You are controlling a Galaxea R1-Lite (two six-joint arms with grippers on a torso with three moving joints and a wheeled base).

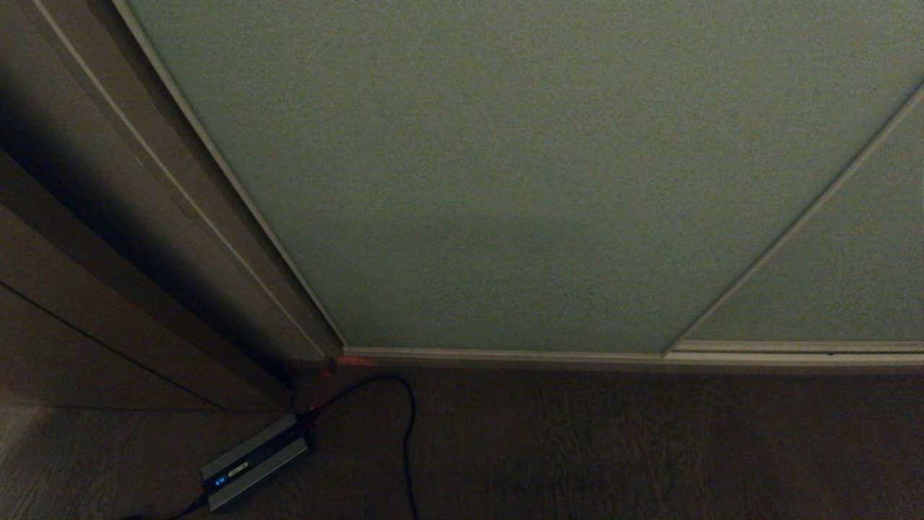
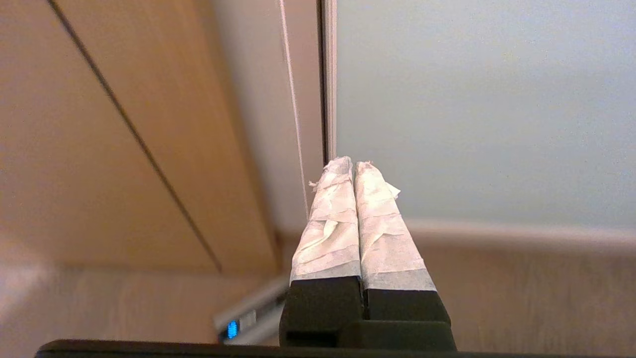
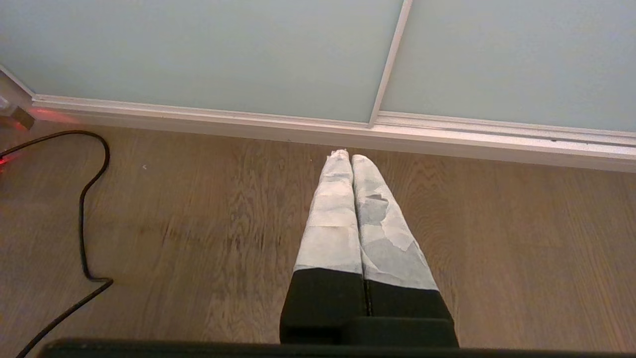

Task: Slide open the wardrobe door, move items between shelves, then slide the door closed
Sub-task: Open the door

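Door [image 1: 491, 180]: pale grey-green matte panel, finely textured, filling most of the head view. It stood shut against the brown side panelling, its slim pale frame meeting the wood at the left edge. No cushions or shelves showed; the wardrobe's inside was hidden behind it.

Second door [image 1: 837, 274]: same finish, at the right, parted from the first by a slim pale frame strip that ran down to the track.

Side panelling [image 1: 108, 238]: brown wood, left of the door, with a dark seam line across it.

Floor [image 1: 613, 448]: brown wood-grain boards along the foot of both doors.

Track [image 1: 548, 356]: pale metal strip where the doors met the floor.

Power brick [image 1: 254, 460]: grey, with a small blue light, lying on the floor near the foot of the panelling, close to the door's left bottom corner.

Cable [image 1: 408, 426]: black, looping from the brick toward the track and back across the floor.

Left gripper [image 2: 347, 163]: fingers wrapped in pale tape, pressed together, holding nothing; tips pointed at the door's left frame edge, whether touching it could not be told.

Right gripper [image 3: 346, 156]: taped fingers likewise together and empty, hanging over the floor, tips directed at the track below the strip between the two doors.
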